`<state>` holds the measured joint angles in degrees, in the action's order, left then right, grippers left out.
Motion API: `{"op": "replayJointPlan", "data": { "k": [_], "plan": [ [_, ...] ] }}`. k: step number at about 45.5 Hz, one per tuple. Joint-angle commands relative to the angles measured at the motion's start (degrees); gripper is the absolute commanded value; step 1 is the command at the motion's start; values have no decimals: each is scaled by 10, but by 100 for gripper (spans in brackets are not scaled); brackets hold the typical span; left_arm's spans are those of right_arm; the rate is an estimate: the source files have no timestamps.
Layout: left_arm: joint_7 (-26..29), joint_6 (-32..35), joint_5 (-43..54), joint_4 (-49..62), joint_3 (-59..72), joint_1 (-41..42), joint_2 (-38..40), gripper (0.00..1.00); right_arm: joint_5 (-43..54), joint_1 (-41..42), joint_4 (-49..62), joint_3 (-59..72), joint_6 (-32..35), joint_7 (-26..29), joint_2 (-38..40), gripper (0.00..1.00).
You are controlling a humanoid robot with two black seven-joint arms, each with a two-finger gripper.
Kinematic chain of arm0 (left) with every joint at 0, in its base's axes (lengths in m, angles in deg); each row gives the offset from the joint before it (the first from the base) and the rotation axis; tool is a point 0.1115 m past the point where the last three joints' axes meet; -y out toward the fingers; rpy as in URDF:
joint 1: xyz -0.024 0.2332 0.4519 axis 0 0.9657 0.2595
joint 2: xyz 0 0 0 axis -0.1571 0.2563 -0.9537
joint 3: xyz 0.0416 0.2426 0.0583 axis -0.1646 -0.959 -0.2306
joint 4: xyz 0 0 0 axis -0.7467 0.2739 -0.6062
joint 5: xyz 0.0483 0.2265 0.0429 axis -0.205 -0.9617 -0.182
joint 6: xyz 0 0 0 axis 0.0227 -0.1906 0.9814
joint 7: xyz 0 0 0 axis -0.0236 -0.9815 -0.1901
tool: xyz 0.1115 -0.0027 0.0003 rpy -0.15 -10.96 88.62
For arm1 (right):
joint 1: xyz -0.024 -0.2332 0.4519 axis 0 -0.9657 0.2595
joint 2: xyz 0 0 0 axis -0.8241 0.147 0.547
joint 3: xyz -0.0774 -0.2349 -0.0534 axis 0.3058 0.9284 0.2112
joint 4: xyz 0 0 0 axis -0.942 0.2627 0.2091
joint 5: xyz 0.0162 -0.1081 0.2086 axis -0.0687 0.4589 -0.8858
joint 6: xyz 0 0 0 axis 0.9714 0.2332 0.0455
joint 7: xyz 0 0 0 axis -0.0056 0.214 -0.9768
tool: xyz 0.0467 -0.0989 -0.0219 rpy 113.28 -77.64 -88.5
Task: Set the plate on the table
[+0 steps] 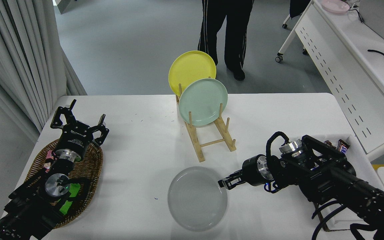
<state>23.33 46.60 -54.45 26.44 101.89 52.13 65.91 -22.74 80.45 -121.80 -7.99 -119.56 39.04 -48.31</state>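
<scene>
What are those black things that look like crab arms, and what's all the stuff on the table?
Those are a robot's two arms. The picture comes from a camera up by its head, looking down over the white table. Each arm ends in a pincer for grabbing. The left pincer is open over a woven basket. The right pincer is at the edge of a grey plate lying flat on the table; whether it grips the rim is hard to tell. Behind stands a wooden rack with a green plate and a yellow plate. A person's legs show beyond.
</scene>
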Motion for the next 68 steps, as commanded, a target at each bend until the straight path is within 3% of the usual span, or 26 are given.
{"op": "replayJointPlan", "data": {
  "k": [1,3,5,13,18,20,21,22,39,56,57,60,68],
  "plan": [
    [0,0,0,0,0,0,0,100,1,2,0,1,0,0,0,0],
    [0,0,0,0,0,0,0,100,1,2,0,1,0,0,0,0],
    [0,0,0,1,0,0,0,100,1,2,1,1,0,0,0,14],
    [0,0,0,0,0,0,0,100,3,4,0,8,0,0,0,40],
    [0,0,0,0,0,0,0,100,2,7,0,10,0,0,0,51],
    [0,0,0,0,-1,0,0,100,2,6,0,10,0,0,0,68],
    [0,0,0,0,0,0,0,100,1,7,-2,8,0,0,0,98],
    [0,0,0,1,0,0,0,100,0,7,-3,8,0,0,0,100],
    [0,0,0,0,0,0,0,100,-12,19,-79,20,7,2,46,100],
    [0,0,0,0,0,0,0,100,14,-19,-192,85,329,-4,130,100],
    [0,0,0,0,0,0,0,100,32,-33,-193,76,378,-4,136,100],
    [0,0,0,0,0,0,0,100,50,-43,-192,69,437,-4,137,100],
    [0,0,0,0,0,0,0,100,115,-72,-186,30,503,-8,139,100]
  ]
}}
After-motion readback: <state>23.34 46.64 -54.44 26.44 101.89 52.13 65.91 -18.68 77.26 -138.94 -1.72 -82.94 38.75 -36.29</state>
